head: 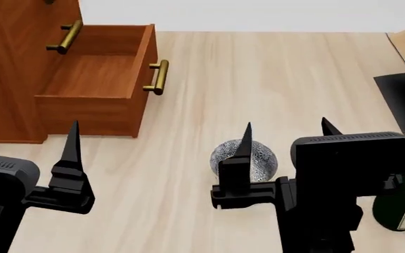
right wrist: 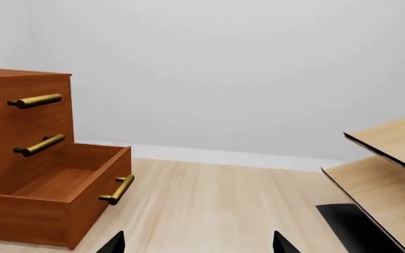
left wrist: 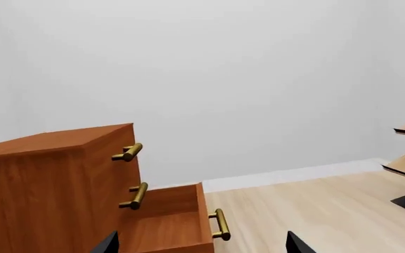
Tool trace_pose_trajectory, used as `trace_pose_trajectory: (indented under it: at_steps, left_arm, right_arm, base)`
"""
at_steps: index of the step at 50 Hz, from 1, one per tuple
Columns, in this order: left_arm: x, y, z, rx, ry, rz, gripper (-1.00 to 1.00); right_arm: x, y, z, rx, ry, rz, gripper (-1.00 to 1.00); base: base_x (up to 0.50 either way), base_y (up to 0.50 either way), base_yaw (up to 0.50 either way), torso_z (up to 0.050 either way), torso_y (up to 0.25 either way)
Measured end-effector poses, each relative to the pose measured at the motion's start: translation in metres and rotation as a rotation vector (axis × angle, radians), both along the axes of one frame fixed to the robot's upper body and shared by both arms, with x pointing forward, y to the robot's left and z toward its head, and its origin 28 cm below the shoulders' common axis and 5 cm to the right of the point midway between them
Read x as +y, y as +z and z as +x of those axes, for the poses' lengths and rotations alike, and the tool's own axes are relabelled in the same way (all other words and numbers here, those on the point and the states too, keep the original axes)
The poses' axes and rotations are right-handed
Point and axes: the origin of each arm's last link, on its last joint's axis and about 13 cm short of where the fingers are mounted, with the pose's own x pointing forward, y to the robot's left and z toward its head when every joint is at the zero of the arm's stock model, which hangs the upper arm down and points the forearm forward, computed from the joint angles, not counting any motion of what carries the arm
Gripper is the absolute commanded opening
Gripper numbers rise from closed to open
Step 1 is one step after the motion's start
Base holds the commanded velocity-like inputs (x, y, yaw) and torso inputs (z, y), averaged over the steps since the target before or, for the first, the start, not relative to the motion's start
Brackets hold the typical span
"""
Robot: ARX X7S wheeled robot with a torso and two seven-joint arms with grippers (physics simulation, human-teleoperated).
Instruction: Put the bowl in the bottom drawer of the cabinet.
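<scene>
— Both grippers, left [head: 27,134] and right [head: 287,138], hang spread wide apart, holding nothing?

— Yes. Bowl [head: 244,159] sits on the floor [head: 259,79] under the right one, probably lined up for a grasp.

— And the drawer [head: 97,79]?

— Pulled out of the cabinet [head: 12,63], bare inside, ready to receive it.

— Any writing?

— None legible; the bottle [head: 399,211] label is unreadable.

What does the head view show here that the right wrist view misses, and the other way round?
Only the head view shows the bowl on the floor, partly behind the open right gripper, a dark green bottle, and the open left gripper. The right wrist view shows the cabinet's whole top handle and more of the pale rack's shelves. Both show the bottom drawer pulled open and empty.
</scene>
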Motion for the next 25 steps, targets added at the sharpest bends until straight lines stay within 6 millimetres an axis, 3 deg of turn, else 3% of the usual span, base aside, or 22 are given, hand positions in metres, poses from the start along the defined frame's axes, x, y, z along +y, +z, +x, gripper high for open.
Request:
trace_pose_trajectory:
  at_steps: [25]
  left_arm:
    - [-0.0006, 0.0000, 0.0001, -0.001, -0.004, -0.001, 1.00]
  right_arm:
    - [0.0003, 0.0000, 0.0000, 0.002, 0.004, -0.003, 1.00]
  base:
    - [0.21, 0.00, 0.00, 0.000, 0.001]
